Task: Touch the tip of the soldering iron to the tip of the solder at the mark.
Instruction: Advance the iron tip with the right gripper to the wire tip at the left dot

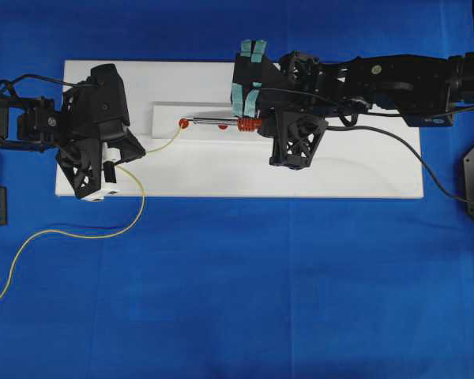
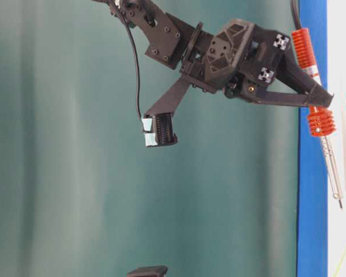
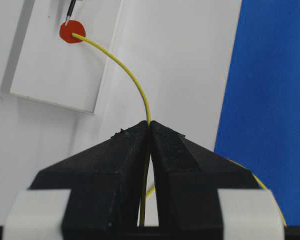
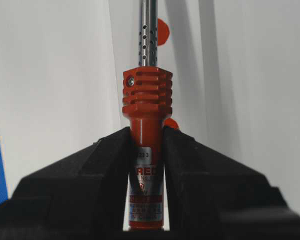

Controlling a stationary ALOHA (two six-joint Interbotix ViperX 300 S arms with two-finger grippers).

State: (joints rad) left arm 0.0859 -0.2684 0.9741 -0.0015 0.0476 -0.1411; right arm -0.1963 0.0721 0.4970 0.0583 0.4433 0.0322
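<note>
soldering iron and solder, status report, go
Left gripper shut on solder, tip at red mark. Right gripper shut on soldering iron, tip just short of mark. Nothing in the way.

Left gripper [image 1: 110,170] over left end of board [image 1: 363,178], clamped on solder [image 1: 134,213], trailing off board's front edge onto cloth [image 1: 261,300]. Solder tip resting on mark [image 3: 71,32] on raised plate [image 3: 55,75]. Right gripper [image 1: 257,124] right of mark, clamping soldering iron [image 1: 221,122], tip just beside mark.

L gripper [image 3: 149,131] jaws clamped together, arm raised and angled down. R gripper [image 4: 146,145] jaws pinched tight, wrist pitched down.
</note>
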